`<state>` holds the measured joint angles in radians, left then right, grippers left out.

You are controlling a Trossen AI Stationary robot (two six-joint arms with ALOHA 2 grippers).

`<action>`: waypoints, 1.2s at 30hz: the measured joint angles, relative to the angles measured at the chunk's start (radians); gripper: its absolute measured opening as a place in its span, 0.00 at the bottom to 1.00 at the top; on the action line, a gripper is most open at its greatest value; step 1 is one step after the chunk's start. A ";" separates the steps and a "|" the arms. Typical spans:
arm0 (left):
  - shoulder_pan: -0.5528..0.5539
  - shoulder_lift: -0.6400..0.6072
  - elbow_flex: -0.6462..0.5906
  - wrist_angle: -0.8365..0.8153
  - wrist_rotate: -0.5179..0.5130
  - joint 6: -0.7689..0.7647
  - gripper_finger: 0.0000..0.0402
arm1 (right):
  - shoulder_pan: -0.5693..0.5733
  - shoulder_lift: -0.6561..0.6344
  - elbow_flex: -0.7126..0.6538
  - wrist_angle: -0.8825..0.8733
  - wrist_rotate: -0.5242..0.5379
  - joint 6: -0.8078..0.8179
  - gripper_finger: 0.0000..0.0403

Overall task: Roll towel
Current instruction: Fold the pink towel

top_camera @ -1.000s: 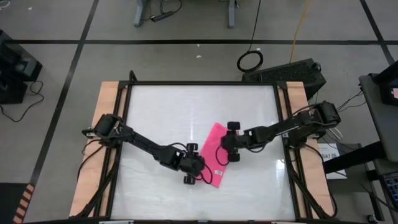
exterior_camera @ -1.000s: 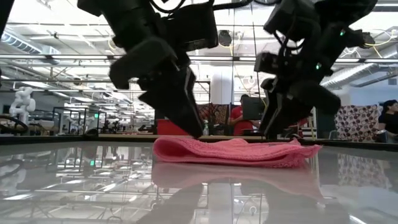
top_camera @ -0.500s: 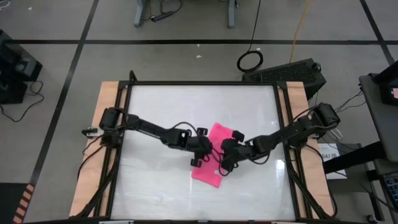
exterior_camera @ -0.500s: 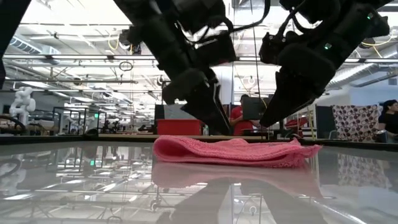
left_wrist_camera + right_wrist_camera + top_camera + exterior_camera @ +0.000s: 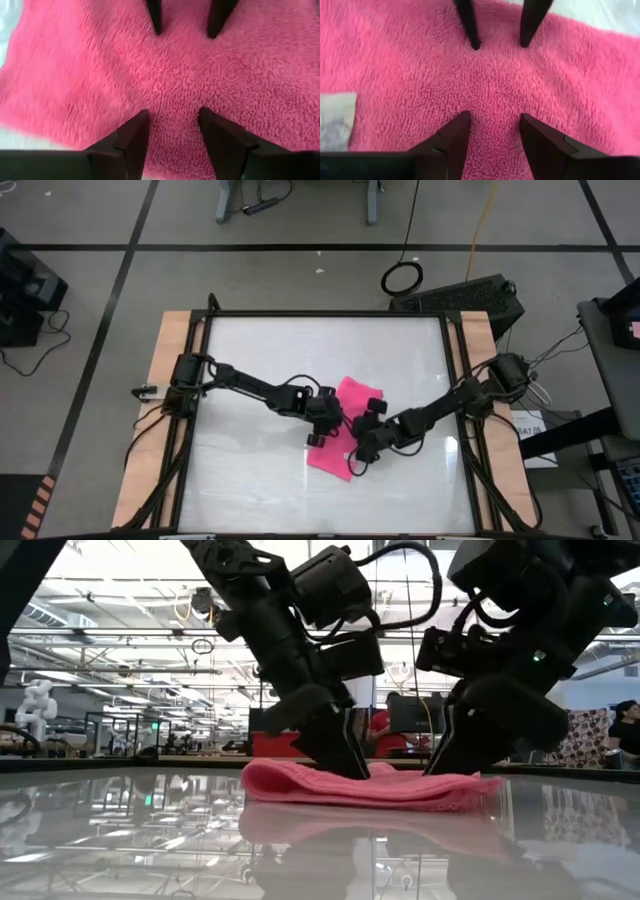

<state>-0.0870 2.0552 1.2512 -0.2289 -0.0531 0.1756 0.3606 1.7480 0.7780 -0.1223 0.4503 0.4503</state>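
Observation:
The pink towel (image 5: 345,432) lies flat in folded layers on the white table, right of its middle, with a white label (image 5: 335,120) at its near end. My left gripper (image 5: 322,423) is open, with its tips down on the towel's left part (image 5: 340,762). My right gripper (image 5: 362,442) is open, with its tips down on the towel's right part (image 5: 450,762). The two grippers face each other across the towel. Each wrist view shows the other gripper's fingertips farther off on the cloth. My left gripper stands with its open fingertips (image 5: 137,127) on the towel's upper face (image 5: 172,107), slanting down from the table's left. The towel lies flat under them. My right gripper stands with its open fingertips (image 5: 457,127) on the towel's upper face (image 5: 492,100), slanting down from the table's right. The towel lies flat under them.
The glossy white tabletop (image 5: 260,360) has free room on all sides of the towel. Wooden rails (image 5: 172,380) run along its left and right edges. A dark keyboard-like object (image 5: 470,292) lies beyond the far right corner. People show in the room behind (image 5: 385,725).
My left gripper has gone from the towel's near end toward the far edge and come down on the towel's left part. My right gripper has gone toward the near edge and come down on the towel's right part. The towel still lies flat.

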 joint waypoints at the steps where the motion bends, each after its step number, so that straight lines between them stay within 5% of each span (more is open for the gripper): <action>1: 0.000 0.000 -0.001 -0.011 -0.013 -0.036 0.46 | -0.006 -0.010 -0.001 -0.003 -0.003 -0.046 0.42; 12: -0.039 -0.005 -0.003 -0.069 -0.124 -0.237 0.46 | -0.141 -0.078 -0.003 -0.129 -0.097 -0.316 0.42; 26: -0.032 -0.074 -0.013 -0.100 -0.211 -0.214 0.46 | -0.156 -0.110 -0.004 -0.163 -0.247 -0.278 0.42; 36: -0.060 -0.175 -0.010 -0.085 -0.237 -0.159 0.46 | -0.114 -0.329 -0.006 -0.239 -0.143 -0.283 0.42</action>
<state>-0.1467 1.8801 1.2415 -0.3141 -0.2905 0.0171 0.2463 1.4187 0.7719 -0.3608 0.3069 0.1673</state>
